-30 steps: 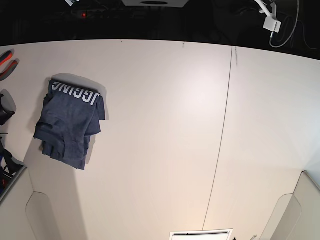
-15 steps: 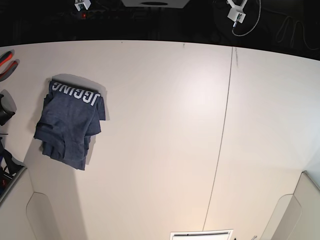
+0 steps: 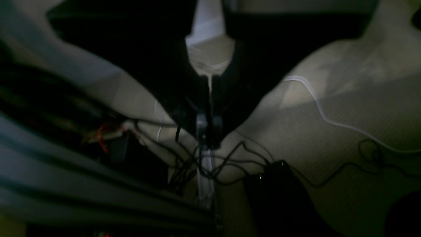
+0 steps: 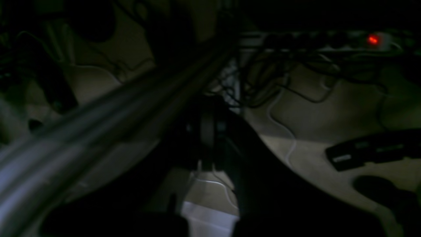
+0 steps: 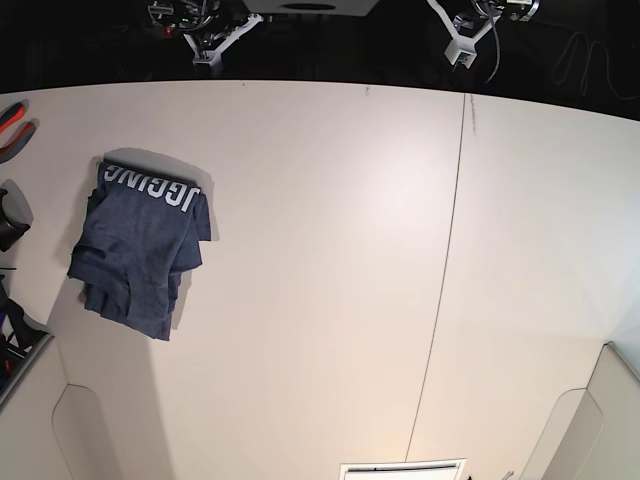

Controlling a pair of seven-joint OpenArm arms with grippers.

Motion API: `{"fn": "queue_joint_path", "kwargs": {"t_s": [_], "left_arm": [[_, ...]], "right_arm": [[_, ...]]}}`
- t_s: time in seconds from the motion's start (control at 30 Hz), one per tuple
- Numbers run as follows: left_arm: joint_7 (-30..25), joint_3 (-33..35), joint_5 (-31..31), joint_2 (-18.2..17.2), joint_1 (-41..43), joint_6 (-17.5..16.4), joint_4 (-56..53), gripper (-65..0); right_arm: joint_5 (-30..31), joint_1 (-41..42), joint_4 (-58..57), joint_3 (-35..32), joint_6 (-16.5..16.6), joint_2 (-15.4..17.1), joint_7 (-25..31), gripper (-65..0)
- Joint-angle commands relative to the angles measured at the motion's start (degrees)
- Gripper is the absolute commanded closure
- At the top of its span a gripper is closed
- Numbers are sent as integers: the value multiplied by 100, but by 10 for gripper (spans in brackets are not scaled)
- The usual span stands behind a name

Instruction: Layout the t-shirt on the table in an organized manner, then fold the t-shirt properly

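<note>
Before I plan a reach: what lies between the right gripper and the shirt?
Base view: only bare table lies between the right gripper and the shirt.

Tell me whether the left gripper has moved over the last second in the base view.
Yes. The left gripper has swung leftward along the far edge of the table, from right of the dark seam to about above it.
</note>
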Motion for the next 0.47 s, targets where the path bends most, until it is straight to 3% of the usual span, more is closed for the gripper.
{"fn": "queue_joint_path", "kwargs": {"t_s": [0.0,0.17,0.3,0.43], "left_arm": [[-7,-4,118,-48,-33,-37,-114,0],[-20,-7,535,-48,-319,326,-520,0],[-26,-7,531,-44,-356,293,-466,0],[-24,-7,531,-33,-358,42,-326,0]], "right_arm": [[2,-15,7,7,-118,22,-48,0],[2,11,9,7,-229,7,-564,0],[2,11,9,7,-236,7,-599,0],[31,11,13,7,-293,9,-662,0]]}}
